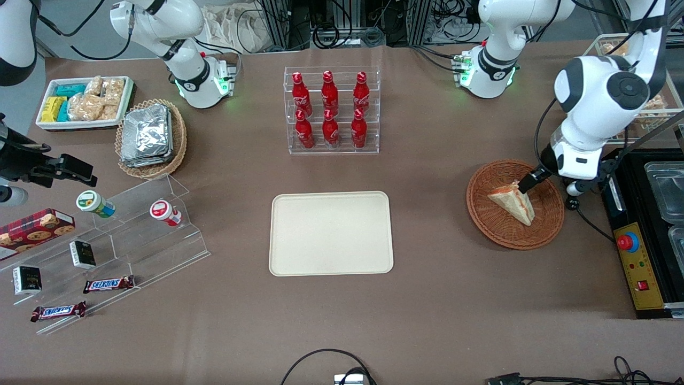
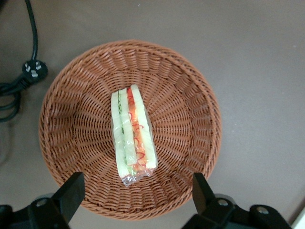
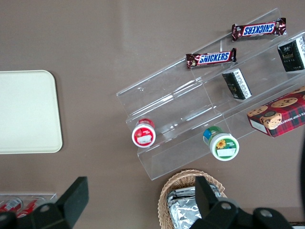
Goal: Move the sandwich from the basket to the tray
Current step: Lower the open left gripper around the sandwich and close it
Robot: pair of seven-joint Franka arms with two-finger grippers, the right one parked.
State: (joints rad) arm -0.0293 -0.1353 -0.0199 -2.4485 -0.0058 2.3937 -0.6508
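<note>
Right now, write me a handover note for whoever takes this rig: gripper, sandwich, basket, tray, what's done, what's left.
Gripper: the left arm's gripper is open, hovering above the basket with its fingers well above the sandwich, holding nothing.
Sandwich: the triangular white-bread sandwich with orange-red and green filling lies in the round reddish-brown wicker basket, toward the working arm's end of the table.
Tray: the flat cream-beige rectangular tray sits mid-table with nothing on it.
Done: approach only.
Left: lower, close on the sandwich, lift, carry it to the tray, release.

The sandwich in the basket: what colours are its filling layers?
Orange-red and pale green between white bread; the sandwich shows best in the left wrist view.
</note>
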